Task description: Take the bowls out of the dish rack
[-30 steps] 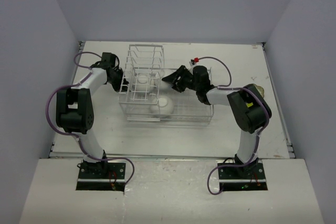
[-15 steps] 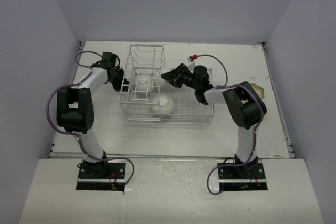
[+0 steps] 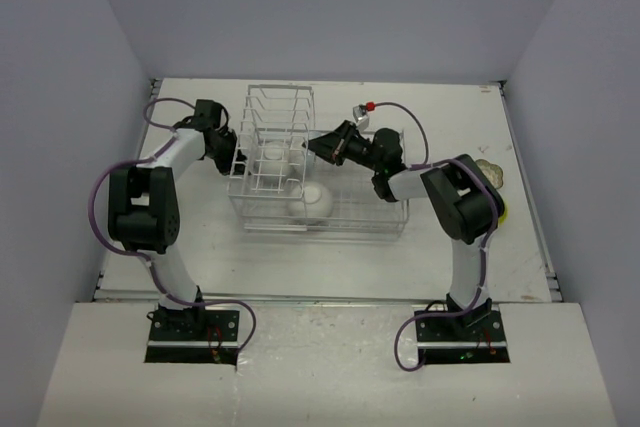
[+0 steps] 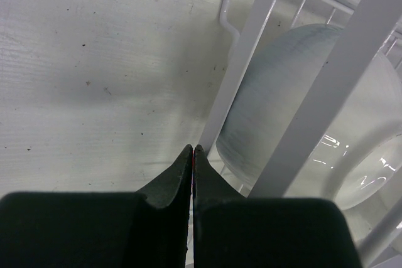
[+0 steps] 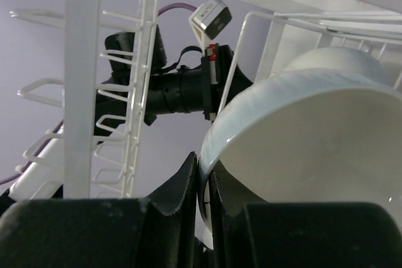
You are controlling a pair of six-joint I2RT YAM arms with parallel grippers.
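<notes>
Three white bowls sit in the rack [image 3: 380,209] as seen from above: the far bowl [image 3: 272,153] is in the tall slotted end and the near bowl [image 3: 316,199], dome up, is in the low basket, and the third is at the right gripper's fingers. The right gripper [image 3: 312,145] reaches into the rack from the right, just beside the slotted end. In its wrist view the right gripper [image 5: 202,174] has its fingers pinched narrow on the rim of a white bowl [image 5: 314,149], one finger on each side of the wall.

The left gripper [image 3: 232,147] is at the rack's outer left side. Its wrist view shows the fingers [image 4: 179,177] pressed together with nothing between them, their tips at the foot of a rack wire. A bowl stands on edge behind the wires [image 4: 282,105].

On the table [image 3: 300,257], right of the right arm and well apart from the rack, lies a patterned bowl [image 3: 490,172]. A yellow bowl [image 3: 503,215] peeks out behind the arm's elbow.
</notes>
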